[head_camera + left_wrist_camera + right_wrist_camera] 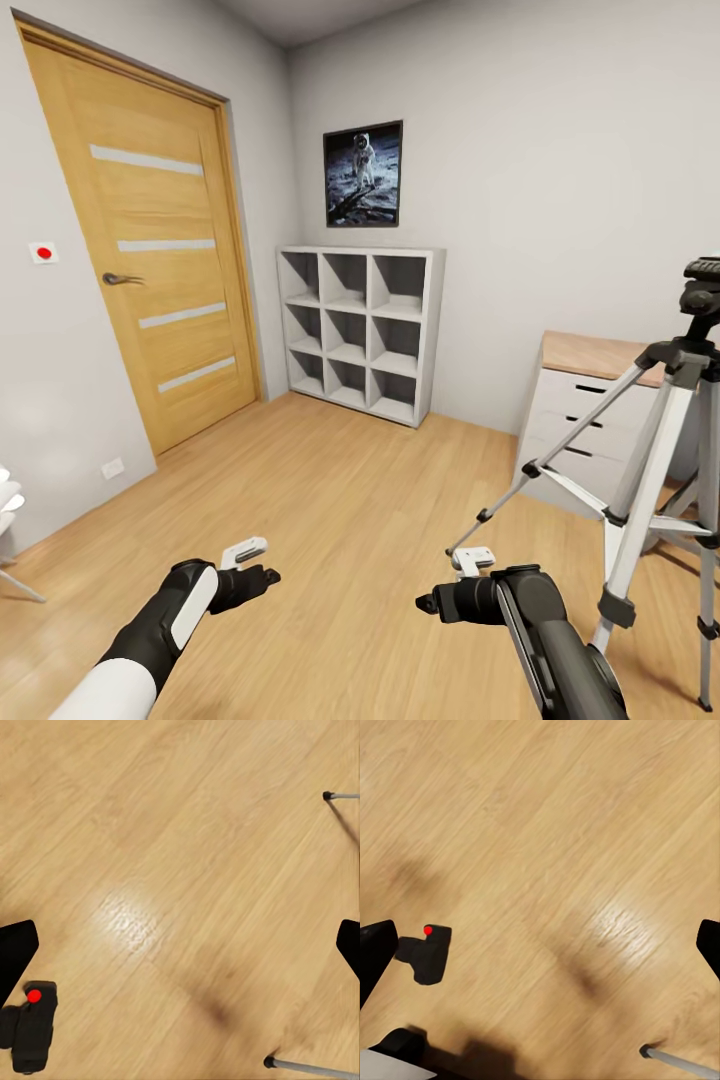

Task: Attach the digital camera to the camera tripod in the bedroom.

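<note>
The digital camera [31,1026] lies on the wood floor, a small black box with a red button; in the right wrist view the camera [427,954] shows too. The camera tripod [650,470] stands at the right on silver legs, its black head [703,290] bare. Two of its feet [328,796] touch the floor in the left wrist view. My left gripper [255,575] hangs low over the floor, open and empty, fingers [15,952] wide apart. Beside the tripod's front leg, my right gripper [440,602] is also open, its fingers [710,945] spread above the floor.
A wooden door [150,250] is shut at the left. White cube shelves [360,330] stand against the back wall. Behind the tripod is a wood-topped white chest of drawers. A white chair's edge [8,510] pokes in at far left. Bare plank floor stretches ahead.
</note>
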### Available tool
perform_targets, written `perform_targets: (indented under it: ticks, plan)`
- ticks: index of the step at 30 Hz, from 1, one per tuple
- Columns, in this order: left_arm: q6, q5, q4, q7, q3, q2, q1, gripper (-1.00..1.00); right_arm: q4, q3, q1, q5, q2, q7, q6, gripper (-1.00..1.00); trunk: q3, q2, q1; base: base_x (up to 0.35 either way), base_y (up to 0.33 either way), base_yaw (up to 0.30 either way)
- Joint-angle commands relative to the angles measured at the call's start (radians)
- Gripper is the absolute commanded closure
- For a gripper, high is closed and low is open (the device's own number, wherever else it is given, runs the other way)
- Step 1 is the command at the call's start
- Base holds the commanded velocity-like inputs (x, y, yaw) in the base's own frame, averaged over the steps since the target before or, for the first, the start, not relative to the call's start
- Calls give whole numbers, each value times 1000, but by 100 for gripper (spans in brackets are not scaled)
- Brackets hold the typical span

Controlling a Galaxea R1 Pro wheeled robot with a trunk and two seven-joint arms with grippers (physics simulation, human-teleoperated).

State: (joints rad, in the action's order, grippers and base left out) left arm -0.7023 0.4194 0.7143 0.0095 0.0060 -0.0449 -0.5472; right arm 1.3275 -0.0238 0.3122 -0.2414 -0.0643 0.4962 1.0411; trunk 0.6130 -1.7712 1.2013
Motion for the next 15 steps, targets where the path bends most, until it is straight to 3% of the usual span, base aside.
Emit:
perform_targets:
  ticks: [1, 8, 15]
  plan:
    - [-5, 4, -3, 1, -1, 1, 0, -100, 1, -2, 1, -10, -1, 10, 3, -100, 4, -8, 4, 0, 0, 0]
    - [-4, 4, -11, 20, -4, 2, 0, -100, 0, -3, 1, -10, 0, 10, 3, -100, 26, -57, 31, 0, 0, 0]
    - [-3, 5, -13, 80, -3, 2, 0, -100, 0, -2, 1, -10, 0, 10, 2, -100, 48, -106, 58, 0, 0, 0]
